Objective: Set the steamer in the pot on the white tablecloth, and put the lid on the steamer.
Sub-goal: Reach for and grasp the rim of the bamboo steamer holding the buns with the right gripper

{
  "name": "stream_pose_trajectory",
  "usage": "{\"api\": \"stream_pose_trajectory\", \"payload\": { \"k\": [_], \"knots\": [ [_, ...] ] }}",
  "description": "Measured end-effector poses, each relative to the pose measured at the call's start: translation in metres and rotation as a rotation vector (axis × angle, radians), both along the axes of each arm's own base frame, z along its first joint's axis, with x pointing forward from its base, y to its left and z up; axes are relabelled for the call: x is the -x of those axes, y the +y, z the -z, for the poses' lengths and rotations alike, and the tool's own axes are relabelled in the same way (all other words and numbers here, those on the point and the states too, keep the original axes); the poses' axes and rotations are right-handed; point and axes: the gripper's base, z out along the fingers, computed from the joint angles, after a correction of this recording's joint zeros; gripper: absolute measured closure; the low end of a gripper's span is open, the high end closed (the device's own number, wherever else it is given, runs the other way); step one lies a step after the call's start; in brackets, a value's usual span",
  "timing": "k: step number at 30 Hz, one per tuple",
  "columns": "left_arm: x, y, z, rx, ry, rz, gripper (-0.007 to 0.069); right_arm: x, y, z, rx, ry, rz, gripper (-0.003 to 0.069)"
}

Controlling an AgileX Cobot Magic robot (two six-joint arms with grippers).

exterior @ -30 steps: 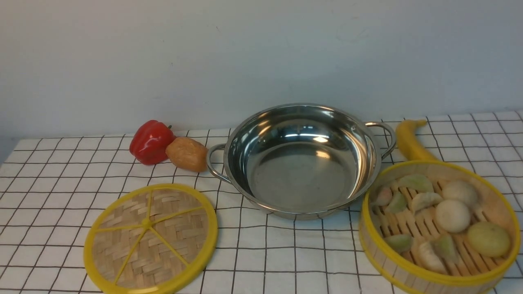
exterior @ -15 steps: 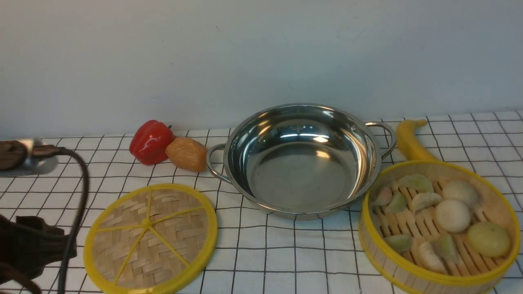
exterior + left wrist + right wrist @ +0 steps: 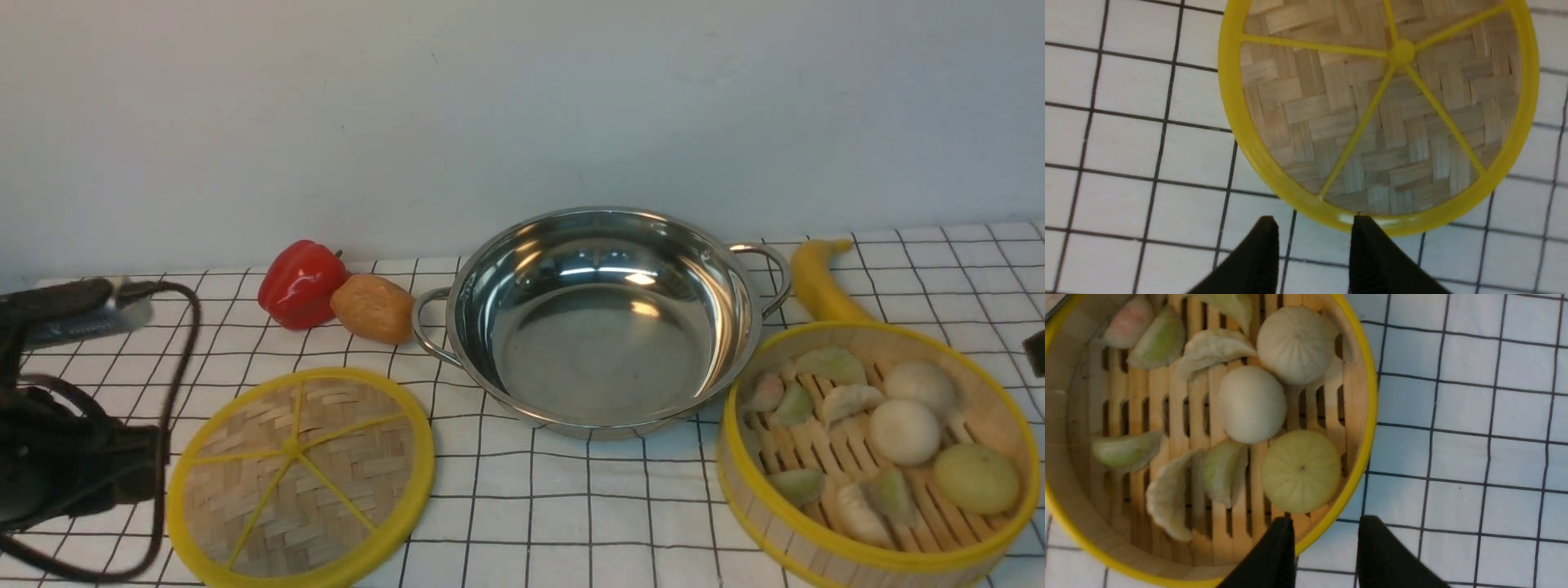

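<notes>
left hand (image 3: 1312, 222) open by lid (image 3: 1380, 110) | right hand (image 3: 1327, 522) open at steamer (image 3: 1371, 416) rim | pepper (image 3: 300, 282), banana (image 3: 816, 278) flank pot (image 3: 604, 351)

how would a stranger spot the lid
Find the steel pot on the tablecloth. The lid lies flat, nearer and to its left. Unlike the steamer on the right, it is a woven disc with five yellow spokes.
</notes>
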Motion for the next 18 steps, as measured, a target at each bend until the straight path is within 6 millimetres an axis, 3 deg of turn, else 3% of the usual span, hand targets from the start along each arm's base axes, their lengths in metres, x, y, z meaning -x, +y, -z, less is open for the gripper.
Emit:
{"api": "stream_pose_trajectory", "payload": {
  "k": [4,9,18],
  "knots": [
    [-0.002,0.018,-0.006,0.134,-0.096,-0.022,0.0382,-0.012,-0.029,0.015,-0.007,0.035,0.073,0.0414],
    [-0.005,0.018,-0.011,0.183,-0.166,0.018,0.0382,-0.026,-0.053,0.036,-0.126,0.053,0.126,0.0414],
    [-0.007,0.019,-0.011,0.168,-0.186,0.03,0.0382,-0.051,-0.056,0.081,-0.218,0.134,0.121,0.0414]
  ]
}}
